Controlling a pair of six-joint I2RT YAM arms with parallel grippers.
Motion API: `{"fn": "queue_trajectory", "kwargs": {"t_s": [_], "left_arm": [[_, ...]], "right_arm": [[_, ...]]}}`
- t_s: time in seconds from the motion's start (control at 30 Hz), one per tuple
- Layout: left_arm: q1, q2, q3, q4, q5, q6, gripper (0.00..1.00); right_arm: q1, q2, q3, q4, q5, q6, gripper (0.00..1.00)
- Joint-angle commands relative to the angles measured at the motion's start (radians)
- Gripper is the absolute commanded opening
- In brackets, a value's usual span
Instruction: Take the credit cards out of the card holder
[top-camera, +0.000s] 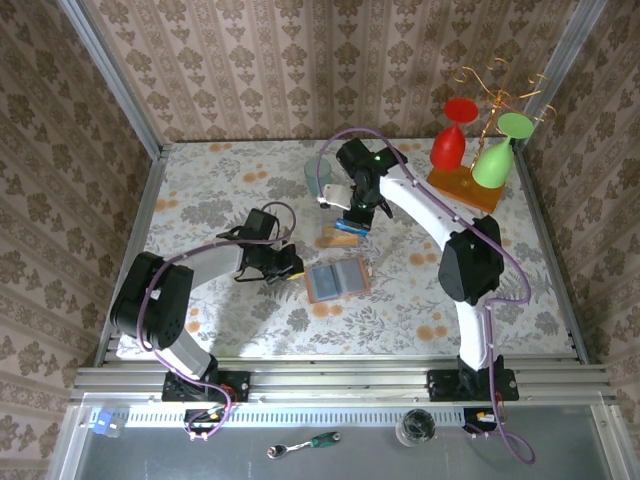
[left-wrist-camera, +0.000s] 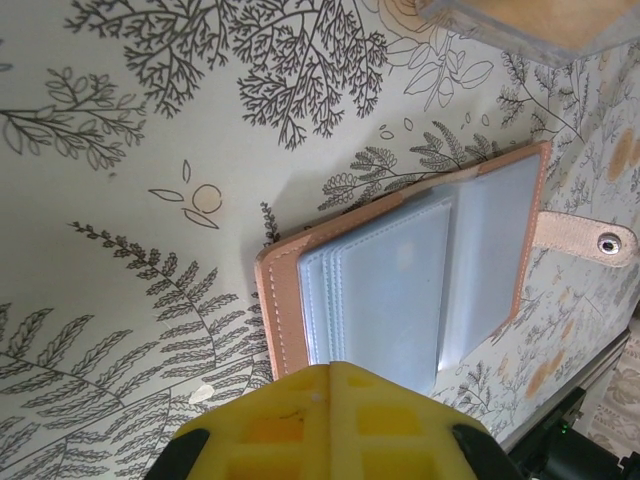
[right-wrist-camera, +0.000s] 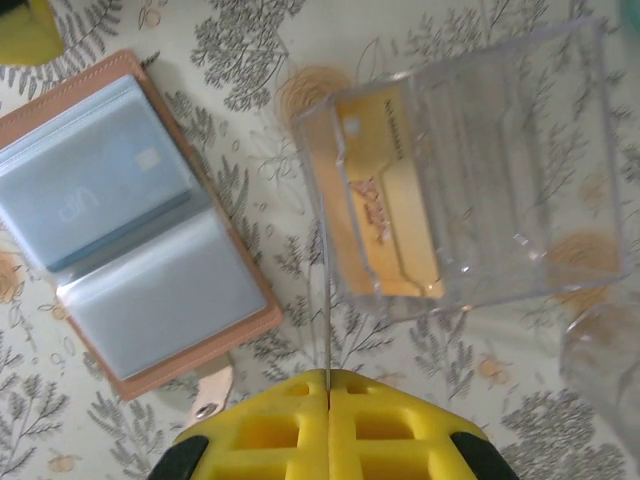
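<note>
The table top (top-camera: 200, 200), a pale cloth printed with grey ferns and orange blossoms, carries everything. Well beyond the card holder, toward the far right corner, an orange wooden rack base (top-camera: 463, 188) stands under curled brass-coloured wire. From the wire a glossy red wine glass (top-camera: 452, 140) and a green wine glass (top-camera: 495, 160) hang bowl-down. The card holder (top-camera: 337, 281), a flat tan-brown leather wallet with stitched edges, lies open like a book near the table's middle, its cloudy blue-grey plastic sleeves facing up. Just beyond it sits a clear hard plastic box (right-wrist-camera: 480, 170); the right wrist view shows a flat orange-tan card (right-wrist-camera: 390, 200) lying inside, seen through its wall. That same view picks out a blue-grey card (right-wrist-camera: 95, 195) with a small chip, tucked in one sleeve of the card holder. The left wrist view instead shows the fanned sleeve edges and the leather snap tab (left-wrist-camera: 590, 240) with its metal stud. The left gripper (left-wrist-camera: 329, 375), with blocky yellow fingers pressed together, hangs over the card holder's left edge; whether it touches I cannot tell. The right gripper (right-wrist-camera: 328, 378), just beyond the card holder and above the box, has its jaws pinched on a thin blue card (top-camera: 347, 226), a mere line edge-on in its own wrist view.
</note>
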Motion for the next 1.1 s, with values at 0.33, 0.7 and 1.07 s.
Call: {"fn": "queue_trajectory", "kwargs": {"t_s": [0.33,0.7,1.07], "left_arm": [[0.005,-0.029,-0.028,-0.007,-0.018,-0.015,0.03],[0.007,-0.039,-0.046,-0.005,-0.034,-0.035,0.03],[0.009,-0.027,-0.038,-0.016,-0.039,-0.036,0.03]], "right_arm": [[-0.027,0.260,0.398,-0.185,0.001,-0.127,0.00],[-0.039,0.372,0.538,-0.187,0.027,-0.185,0.00],[-0.044,0.392,0.530,-0.108,0.089,-0.190,0.18]]}}
